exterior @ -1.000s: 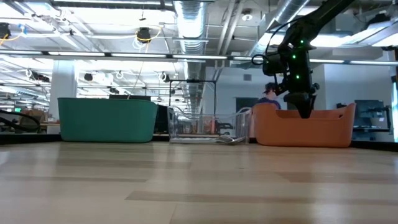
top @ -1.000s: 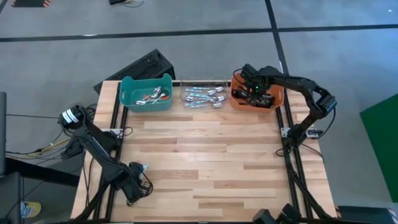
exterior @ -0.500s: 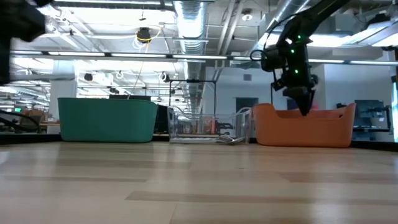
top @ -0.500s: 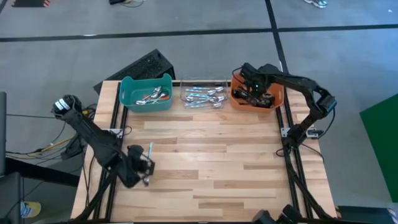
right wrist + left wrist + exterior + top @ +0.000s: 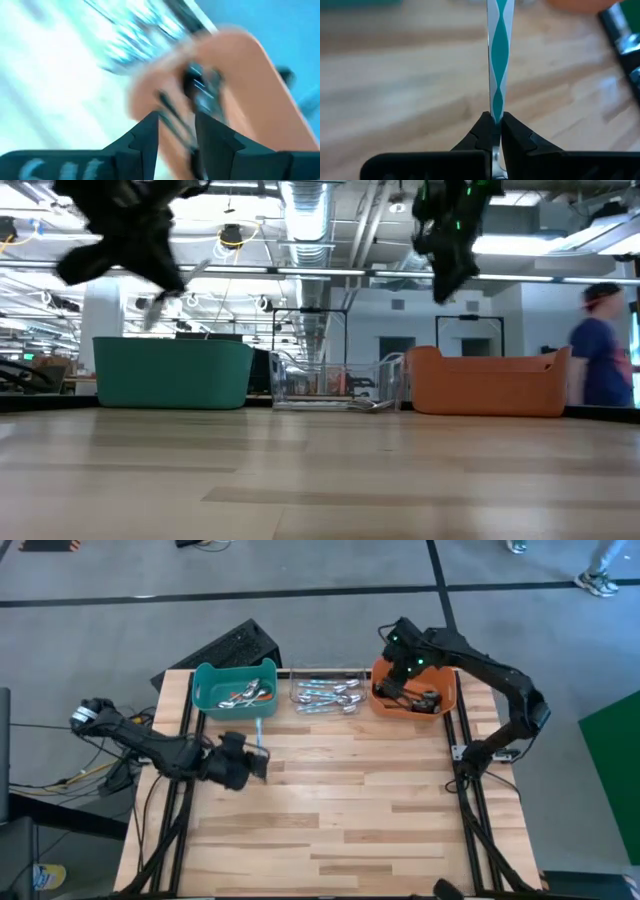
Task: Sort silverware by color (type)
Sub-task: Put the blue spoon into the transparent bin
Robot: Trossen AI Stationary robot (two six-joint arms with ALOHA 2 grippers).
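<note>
The left pincer (image 5: pixel 252 762) has swung up from the surface's (image 5: pixel 340 810) near edge toward the teal bin (image 5: pixel 234 690), clenched on a teal-handled spoon (image 5: pixel 498 60), so a drop looks close. The right pincer (image 5: pixel 397 658) has lifted out of the orange bin (image 5: pixel 448 692), released, apparently empty. The clear bin (image 5: pixel 328 692) stands between them.

grey floor (image 5: pixel 320 565) w/ dark seam lines, top of high view. green panel (image 5: pixel 610 775) at right edge. exposed ducts (image 5: pixel 305 210) and strip lights across ceiling, low view. person (image 5: pixel 600 345) at right, in blue top.
</note>
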